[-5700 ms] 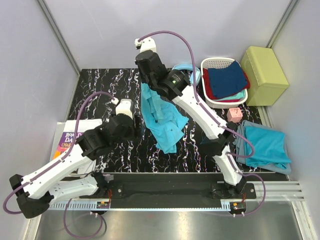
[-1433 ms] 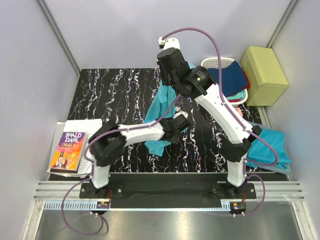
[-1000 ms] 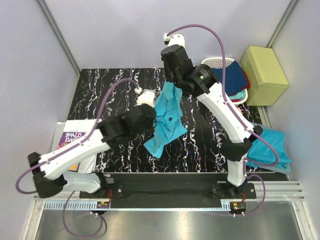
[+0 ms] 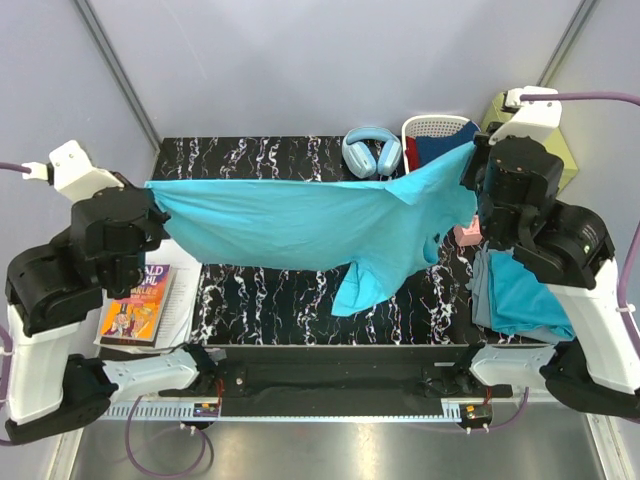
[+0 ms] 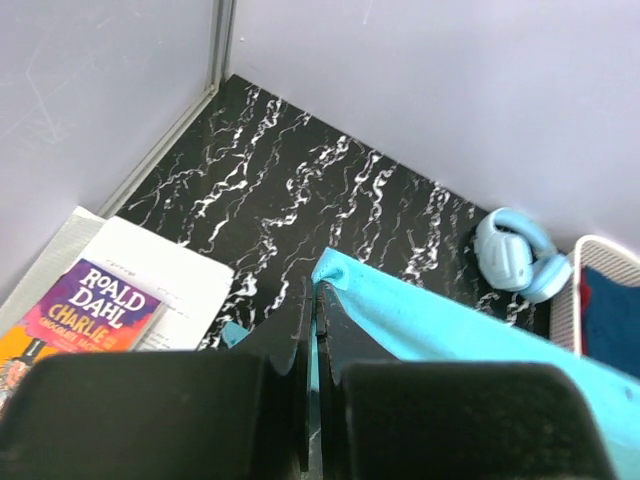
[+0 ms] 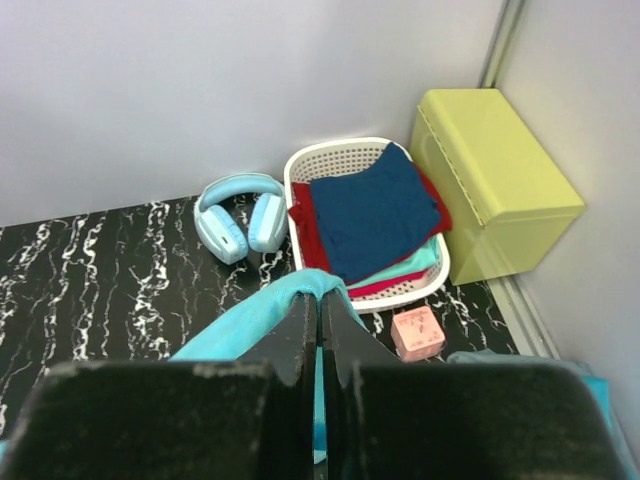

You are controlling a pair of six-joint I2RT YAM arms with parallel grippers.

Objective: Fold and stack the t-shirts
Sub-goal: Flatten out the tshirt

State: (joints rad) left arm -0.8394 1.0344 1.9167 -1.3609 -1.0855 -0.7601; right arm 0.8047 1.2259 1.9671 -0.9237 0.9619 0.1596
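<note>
At the near right lies a pile of shirts [image 4: 535,300]. Above the table [image 4: 250,160], one t-shirt [image 4: 300,225] hangs stretched between both arms: the spreading step, I judge; next it needs lowering flat and smooth for folding. The left claw [image 5: 313,290] is pressed together, pinching one corner; the right claw [image 6: 320,300] pinches the opposite corner. Headphones [image 4: 371,152] sit beyond.

Black white-veined marble tabletop [image 4: 250,160]: pale blue over-ear headphones [image 6: 240,218] at the rear, beside a white perforated plastic basket [image 6: 330,150] holding folded navy cloth [image 6: 375,215] over red cloth [image 6: 303,225]. Yellow-green box [image 6: 495,180] at the right; small pink cube [image 6: 417,333] before the basket. Roald Dahl paperback [image 5: 85,305] on white paper [image 5: 170,280], left.
</note>
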